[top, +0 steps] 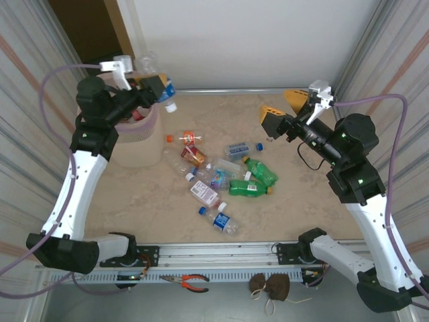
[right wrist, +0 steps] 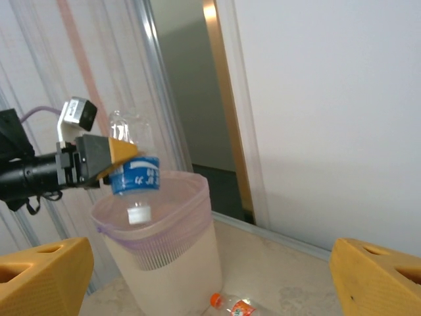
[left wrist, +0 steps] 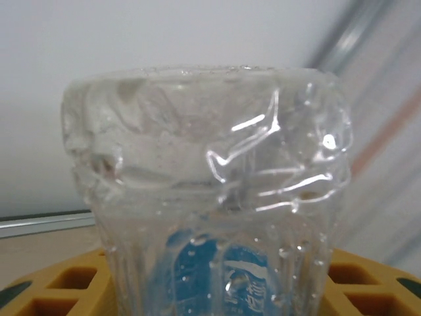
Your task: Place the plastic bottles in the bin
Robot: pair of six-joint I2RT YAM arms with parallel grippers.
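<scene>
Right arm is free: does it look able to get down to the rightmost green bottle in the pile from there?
Probably yes. The right pincer is open and empty, raised above the table, and the green bottle lies at the right edge of the pile with nothing between them.

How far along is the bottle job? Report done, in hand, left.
Done: little can be seen; something red shows inside the pale pink translucent plastic bin. In hand: the left gripper holds a clear blue-labelled plastic bottle cap down above the bin's rim. Left: about ten bottles on the beige table; the right gripper is open, empty.
</scene>
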